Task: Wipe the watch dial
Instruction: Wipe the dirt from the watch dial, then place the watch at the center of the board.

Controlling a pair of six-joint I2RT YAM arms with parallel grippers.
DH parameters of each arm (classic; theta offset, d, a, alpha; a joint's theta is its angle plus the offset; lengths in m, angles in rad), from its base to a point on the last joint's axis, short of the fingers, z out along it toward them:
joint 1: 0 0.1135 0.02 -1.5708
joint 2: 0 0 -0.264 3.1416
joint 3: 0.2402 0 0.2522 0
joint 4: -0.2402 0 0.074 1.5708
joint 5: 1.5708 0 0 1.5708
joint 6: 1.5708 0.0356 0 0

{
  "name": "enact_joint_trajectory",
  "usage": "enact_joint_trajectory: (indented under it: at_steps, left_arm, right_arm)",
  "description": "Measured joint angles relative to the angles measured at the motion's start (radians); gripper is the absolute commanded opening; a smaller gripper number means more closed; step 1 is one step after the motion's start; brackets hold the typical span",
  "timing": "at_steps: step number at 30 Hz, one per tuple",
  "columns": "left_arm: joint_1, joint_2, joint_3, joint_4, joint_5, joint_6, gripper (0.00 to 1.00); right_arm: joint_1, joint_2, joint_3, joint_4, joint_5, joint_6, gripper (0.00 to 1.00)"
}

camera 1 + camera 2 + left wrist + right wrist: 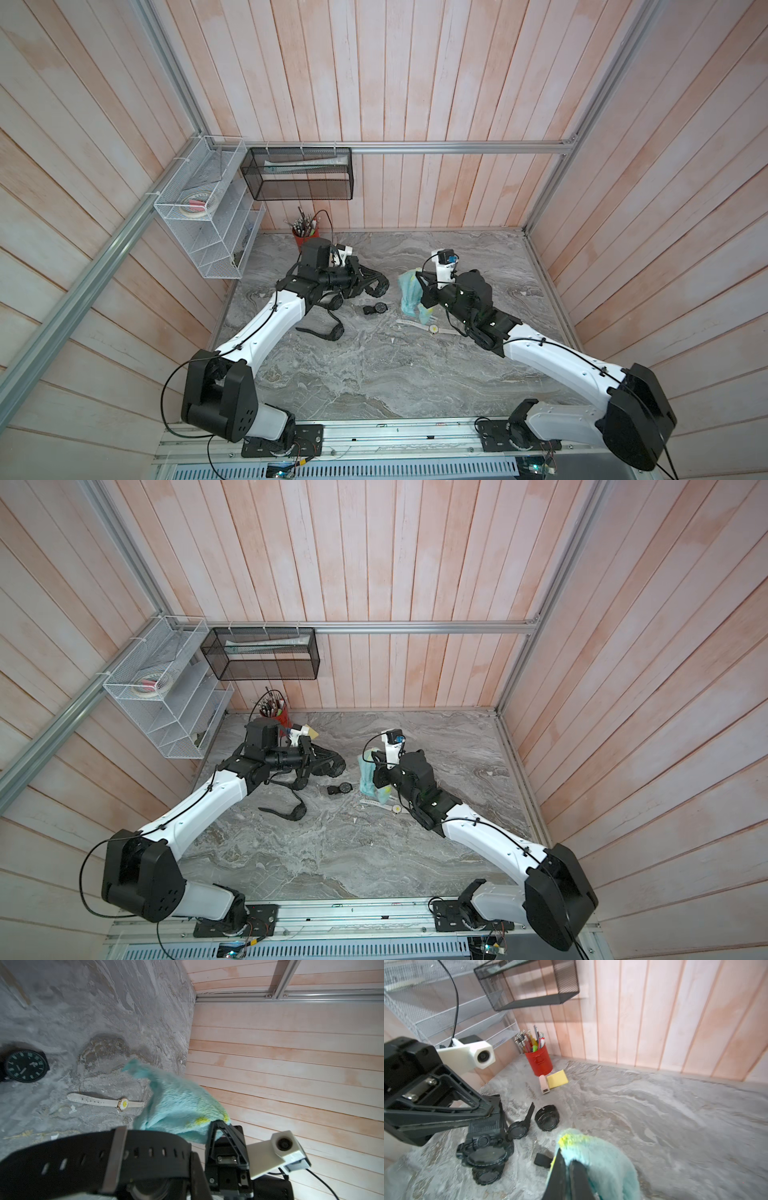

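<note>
- Cloth [602, 1163], fluffy turquoise with a yellow patch, is pinched in the right fingers [558, 1176]. They are clenched on one edge, and the rest bunches out past their tips.
- Just past those tips, toward the left arm, is the black watch [483, 1142]. Its dial [485, 1154] is turned to face the cloth. A clear gap separates the two, and nothing touches.
- Left fingers [475, 1114] are clamped on the watch's strap [104, 1157] right beside the case, so the case juts out beyond their tips. The strap's long axis appears to run out of those fingers and down toward the tabletop [654, 1115].
- Judging by this, the wipe is already done. The right arm carries the cloth and draws away from the left fingers. The left arm only has to let go of the watch.
- Under and behind the held watch, several loose black watches [547, 1118] lie on the tabletop. Whether the held one clears them cannot be told.
- Farther from the left fingers, a dark watch with green numerals [26, 1066] and a white-strapped watch [122, 1103] lie flat.
- Farthest off, a red cup [539, 1061] of pens stands by the wall.
</note>
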Motion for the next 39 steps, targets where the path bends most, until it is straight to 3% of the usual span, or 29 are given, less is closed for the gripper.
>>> enact_joint_trajectory:
  at_steps: [6, 15, 24, 30, 32, 39]
  left_arm:
    - [-0.024, 0.231, 0.202, -0.153, -0.129, 0.127, 0.00]
    - [-0.064, 0.575, 0.495, -0.297, -0.277, 0.190, 0.00]
    - [-0.081, 0.794, 0.806, -0.475, -0.380, 0.221, 0.00]
    - [-0.086, 0.892, 0.927, -0.547, -0.390, 0.220, 0.00]
    - [-0.086, 0.928, 0.964, -0.565, -0.389, 0.218, 0.04]
    - [-0.086, 0.941, 0.988, -0.597, -0.404, 0.215, 0.34]
  right_arm:
    - [-0.056, -0.156, 0.000, -0.130, 0.081, -0.022, 0.00]
    - [-0.085, -0.282, -0.032, -0.293, 0.124, -0.021, 0.00]
    - [-0.111, -0.315, -0.053, -0.355, 0.131, -0.021, 0.00]
    - [-0.126, -0.315, -0.064, -0.371, 0.125, -0.022, 0.00]
    - [-0.134, -0.315, -0.064, -0.378, 0.121, -0.023, 0.00]
    - [-0.175, -0.315, -0.064, -0.420, 0.108, -0.029, 0.00]
